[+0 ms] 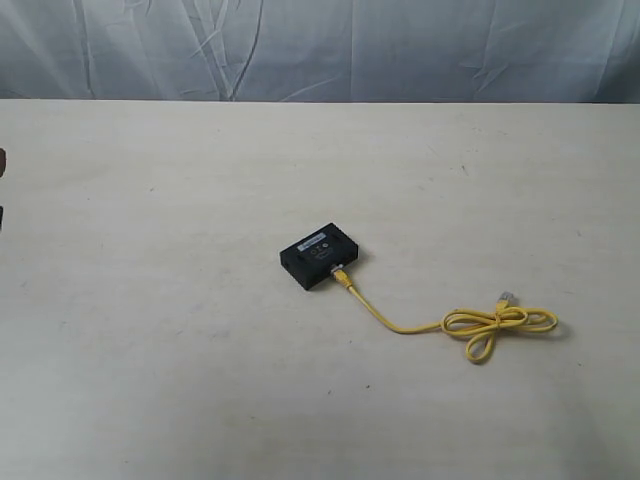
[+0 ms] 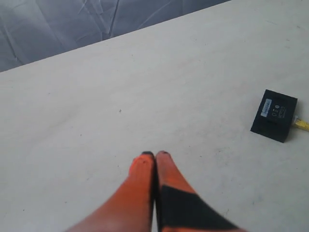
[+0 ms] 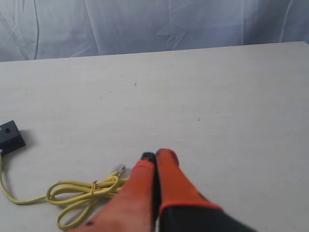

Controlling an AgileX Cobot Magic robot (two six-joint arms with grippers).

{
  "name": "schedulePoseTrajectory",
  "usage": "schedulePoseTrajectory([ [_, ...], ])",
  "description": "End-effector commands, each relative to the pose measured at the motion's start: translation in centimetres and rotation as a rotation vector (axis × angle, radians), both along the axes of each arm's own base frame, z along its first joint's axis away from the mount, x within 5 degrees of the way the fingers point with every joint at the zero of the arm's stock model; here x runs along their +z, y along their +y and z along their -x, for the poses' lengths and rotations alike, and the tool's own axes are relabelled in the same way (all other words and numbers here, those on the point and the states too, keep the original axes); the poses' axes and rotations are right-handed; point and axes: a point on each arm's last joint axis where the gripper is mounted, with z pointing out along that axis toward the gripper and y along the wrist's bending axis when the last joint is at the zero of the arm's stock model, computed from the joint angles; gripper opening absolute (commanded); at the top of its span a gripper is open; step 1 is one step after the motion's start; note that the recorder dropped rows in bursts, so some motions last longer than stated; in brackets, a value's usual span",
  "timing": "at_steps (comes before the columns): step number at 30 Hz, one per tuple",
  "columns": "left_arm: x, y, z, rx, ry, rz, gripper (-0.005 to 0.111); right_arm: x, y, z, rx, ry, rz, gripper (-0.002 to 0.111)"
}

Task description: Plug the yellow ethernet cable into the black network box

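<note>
The black network box [image 1: 320, 255] lies flat near the middle of the pale table, its label strip facing up. One plug of the yellow ethernet cable [image 1: 400, 326] sits in the box's near side. The cord runs right to a bundled loop [image 1: 497, 325], and its free clear plug [image 1: 507, 297] rests on the table. The box [image 2: 274, 115] and the plugged end [image 2: 302, 124] also appear in the left wrist view. My left gripper [image 2: 155, 154] is shut and empty, far from the box. Well above the table, my right gripper [image 3: 156, 155] is shut on nothing. Only a sliver of my left gripper appears in the exterior view.
The pale table [image 1: 150, 300] ends at a far edge in front of a grey-blue cloth backdrop [image 1: 320, 45]. A dark part shows at the left border of the exterior view [image 1: 2, 165].
</note>
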Motion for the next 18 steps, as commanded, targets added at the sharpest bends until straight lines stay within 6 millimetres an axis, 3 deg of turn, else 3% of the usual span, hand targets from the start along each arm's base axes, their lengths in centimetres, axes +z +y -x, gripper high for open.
schedulePoseTrajectory([
  [1, -0.5, 1.4, 2.4, 0.067, -0.079, -0.037, 0.000, -0.1, 0.0, 0.0, -0.003, -0.009, -0.002, -0.001],
  [10, -5.4, 3.1, 8.4, 0.199, -0.328, -0.123, 0.000, -0.1, 0.0, 0.0, -0.007, -0.008, -0.007, -0.001],
  [18, -9.6, 3.2, 10.4, 0.230, -0.463, -0.113, 0.000, -0.1, 0.0, 0.0, -0.007, -0.008, -0.007, -0.001],
])
